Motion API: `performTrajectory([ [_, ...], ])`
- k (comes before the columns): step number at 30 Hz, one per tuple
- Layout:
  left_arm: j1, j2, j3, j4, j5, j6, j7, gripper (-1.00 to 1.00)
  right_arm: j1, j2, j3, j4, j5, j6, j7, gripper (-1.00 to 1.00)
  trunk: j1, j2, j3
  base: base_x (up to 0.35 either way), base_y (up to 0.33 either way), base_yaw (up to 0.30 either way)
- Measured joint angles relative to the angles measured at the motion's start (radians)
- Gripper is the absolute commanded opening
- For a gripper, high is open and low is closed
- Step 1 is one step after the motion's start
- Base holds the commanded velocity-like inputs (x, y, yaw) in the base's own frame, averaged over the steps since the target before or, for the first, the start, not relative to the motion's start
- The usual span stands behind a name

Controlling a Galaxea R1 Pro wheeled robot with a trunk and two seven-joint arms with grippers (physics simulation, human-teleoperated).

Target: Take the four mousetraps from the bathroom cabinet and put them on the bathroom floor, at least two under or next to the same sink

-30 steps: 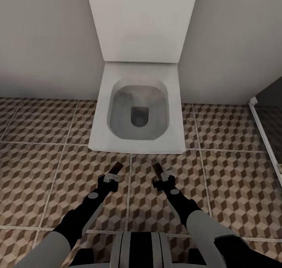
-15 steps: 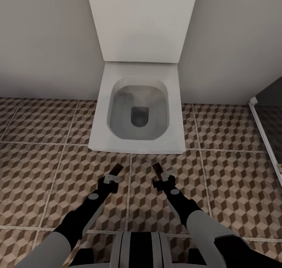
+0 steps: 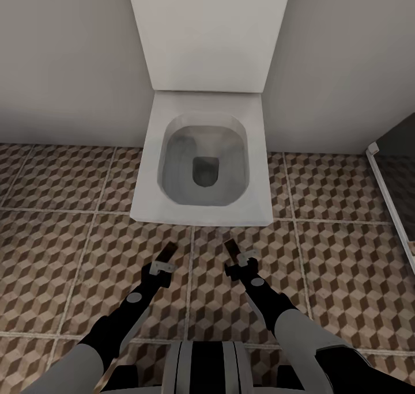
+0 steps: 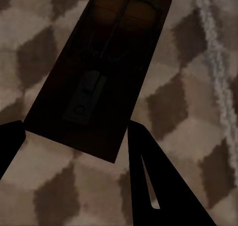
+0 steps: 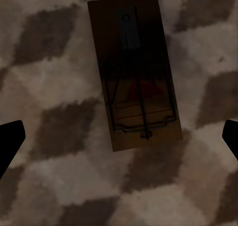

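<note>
Lying on bathroom floor (image 3: 69, 256) before toilet (image 3: 202, 169): one mousetrap (image 3: 170, 249)

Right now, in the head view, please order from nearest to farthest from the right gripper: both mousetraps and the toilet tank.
1. Right mousetrap, just ahead of the right gripper.
2. Left mousetrap, in the left gripper.
3. Toilet tank, far ahead at the wall.

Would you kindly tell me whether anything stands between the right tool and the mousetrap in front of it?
Nothing visible does. The mousetrap sits straight ahead of the right tool, whose fingers are spread wide of it, with bare bathroom floor around. The toilet stands beyond the trap.
</note>
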Motion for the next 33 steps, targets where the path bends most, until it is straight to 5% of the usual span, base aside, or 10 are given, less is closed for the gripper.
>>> performTrajectory([
  [12, 0.000, 0.001, 0.000, 0.025, -0.006, -0.019, -0.001, -1.00, 0.000, 0.000, 0.000, 0.000, 0.000, 0.000, 0.000, 1.00, 0.000, 0.000, 0.000, 0.000, 0.000, 0.000],
  [16, 0.000, 0.001, 0.000, 0.049, -0.043, -0.021, -0.001, -1.00, 0.000, 0.000, 0.000, 0.000, 0.000, 0.000, 0.000, 1.00, 0.000, 0.000, 0.000, 0.000, 0.000, 0.000],
  [20, 0.000, -0.001, 0.003, 0.080, -0.137, -0.024, -0.002, -1.00, 0.000, 0.000, 0.000, 0.000, 0.000, 0.000, 0.000, 1.00, 0.000, 0.000, 0.000, 0.000, 0.000, 0.000],
  [33, 0.000, -0.001, 0.002, 0.076, -0.149, -0.025, -0.003, -1.00, 0.000, 0.000, 0.000, -0.001, 0.000, 0.000, 0.000, 1.00, 0.000, 0.000, 0.000, 0.000, 0.000, 0.000],
])
